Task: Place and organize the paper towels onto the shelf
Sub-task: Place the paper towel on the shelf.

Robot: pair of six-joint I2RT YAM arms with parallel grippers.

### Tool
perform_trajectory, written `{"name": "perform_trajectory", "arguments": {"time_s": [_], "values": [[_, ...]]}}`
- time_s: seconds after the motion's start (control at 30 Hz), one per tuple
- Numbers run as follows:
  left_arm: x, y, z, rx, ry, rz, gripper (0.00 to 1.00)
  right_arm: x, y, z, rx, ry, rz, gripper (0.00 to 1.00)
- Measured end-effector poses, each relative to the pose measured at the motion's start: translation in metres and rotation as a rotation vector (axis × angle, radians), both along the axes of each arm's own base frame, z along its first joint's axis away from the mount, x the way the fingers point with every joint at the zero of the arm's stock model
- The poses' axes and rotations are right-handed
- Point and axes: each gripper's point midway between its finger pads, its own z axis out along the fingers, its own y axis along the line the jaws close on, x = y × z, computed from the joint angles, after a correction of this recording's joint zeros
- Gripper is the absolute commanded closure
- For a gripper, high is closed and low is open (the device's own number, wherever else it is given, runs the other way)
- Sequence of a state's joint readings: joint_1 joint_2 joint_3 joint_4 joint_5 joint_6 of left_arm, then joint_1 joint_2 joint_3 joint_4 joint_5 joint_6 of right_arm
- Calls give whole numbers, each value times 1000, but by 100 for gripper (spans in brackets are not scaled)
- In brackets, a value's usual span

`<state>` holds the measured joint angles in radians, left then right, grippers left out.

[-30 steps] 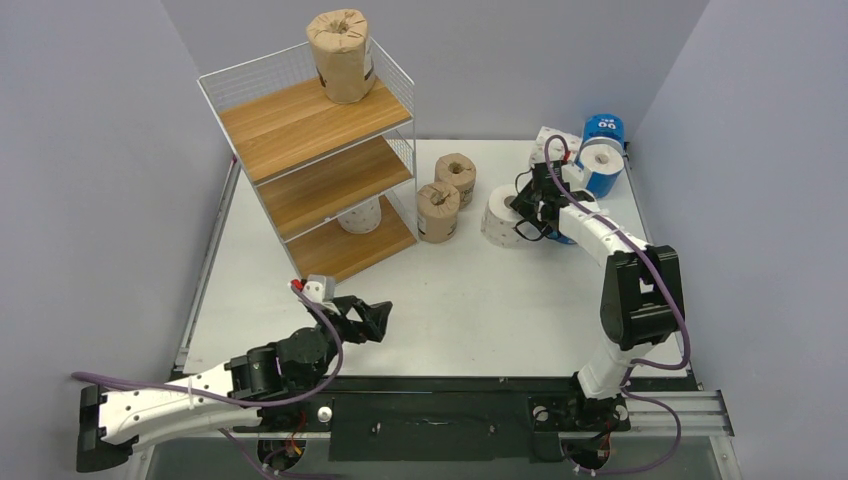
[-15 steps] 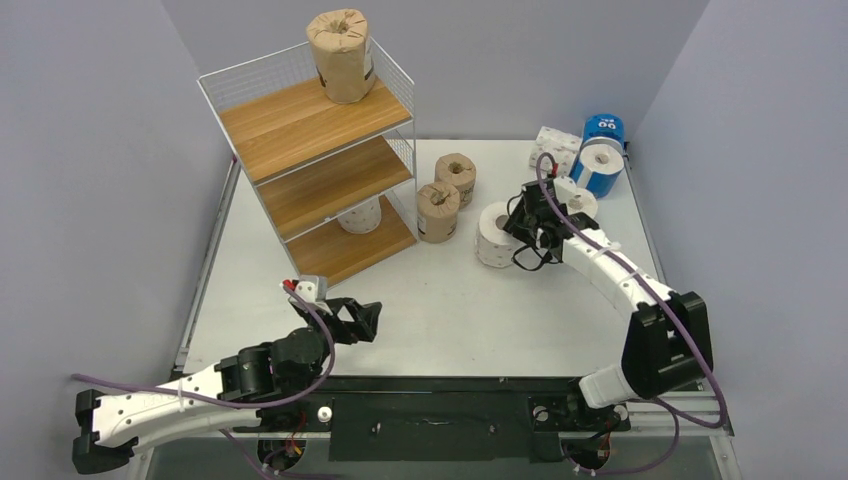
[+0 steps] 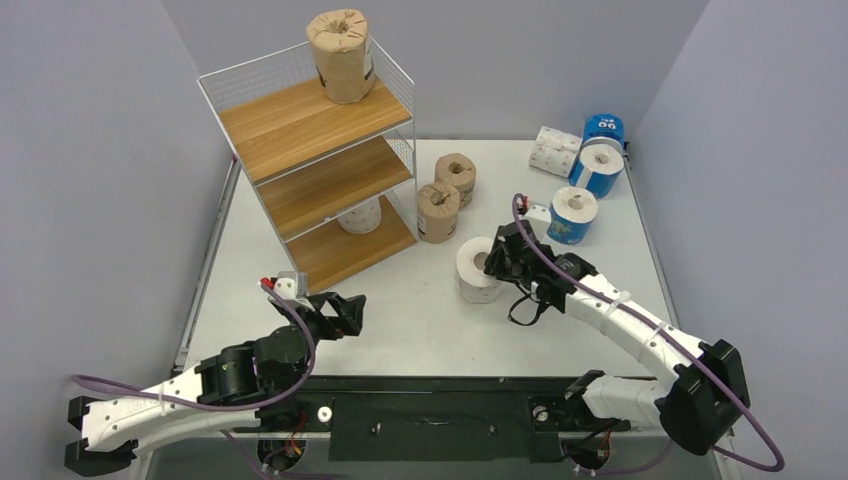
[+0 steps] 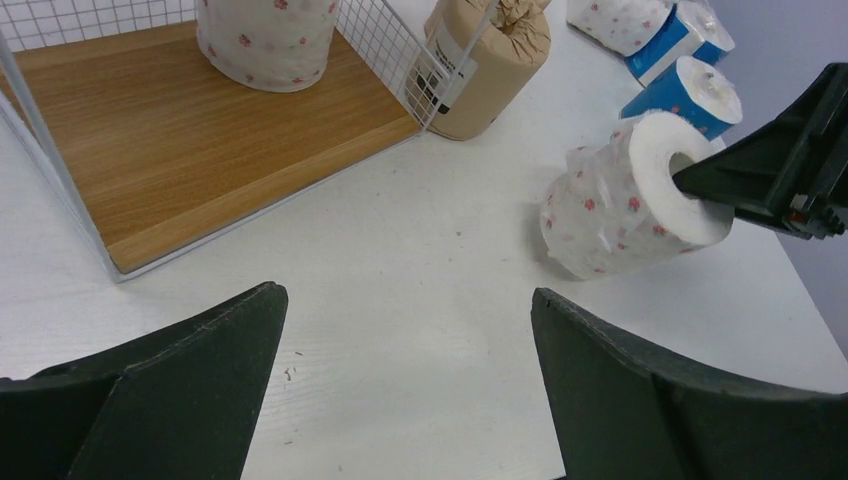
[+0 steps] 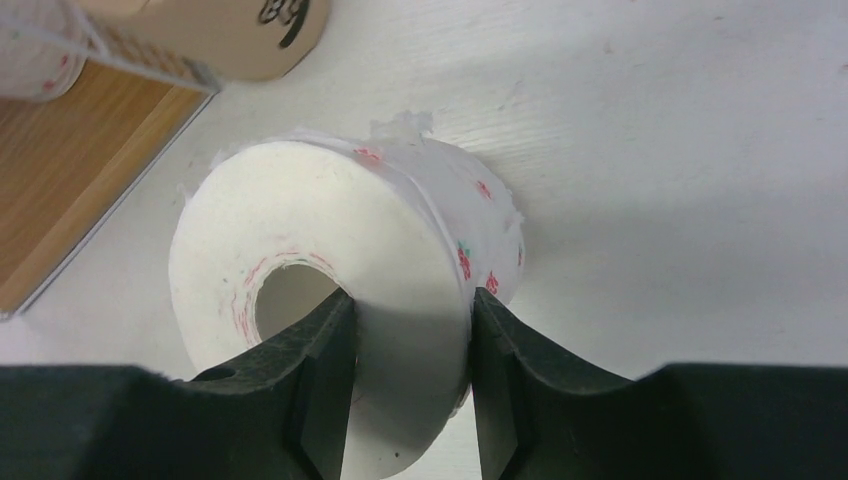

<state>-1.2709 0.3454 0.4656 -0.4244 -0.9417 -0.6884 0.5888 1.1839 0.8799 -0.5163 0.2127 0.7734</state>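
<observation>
Nearest me, the left gripper [image 3: 347, 313] hovers over the table [image 3: 420, 325], jaws wide apart and holding nothing. At mid-table, the right gripper [image 3: 497, 262] is clamped on a tilted white flowered roll [image 3: 472, 270]: I see one finger in the core hole and the other against the outer wrap. Beyond, two brown rolls [image 3: 438, 211] stand just beside the shelf [image 3: 290, 122]. It carries a second white roll [image 3: 358, 215] on its bottom board and a third brown roll [image 3: 342, 55] on top. Farthest right stand three blue rolls [image 3: 599, 166].
</observation>
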Motion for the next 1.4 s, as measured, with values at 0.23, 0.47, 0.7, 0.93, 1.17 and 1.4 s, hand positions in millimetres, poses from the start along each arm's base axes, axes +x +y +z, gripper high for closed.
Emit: {"name": "perform_trajectory", "arguments": {"time_s": [0.23, 0.47, 0.7, 0.93, 1.17, 1.4], "values": [[0, 19, 14, -27, -21, 47, 8, -23, 59, -4, 2, 10, 158, 74], [-1, 29, 20, -42, -28, 60, 7, -7, 124, -8, 39, 35, 224, 74], [-3, 34, 16, -53, -12, 67, 7, 16, 198, 1, 139, 31, 276, 74], [-6, 41, 13, -92, 4, 81, 7, 29, 227, -13, 187, 65, 266, 74], [-7, 48, 11, -108, 10, 92, 7, 41, 245, -15, 221, 71, 244, 74], [-8, 49, 8, -93, 16, 94, 7, 51, 259, -15, 261, 63, 224, 74]]}}
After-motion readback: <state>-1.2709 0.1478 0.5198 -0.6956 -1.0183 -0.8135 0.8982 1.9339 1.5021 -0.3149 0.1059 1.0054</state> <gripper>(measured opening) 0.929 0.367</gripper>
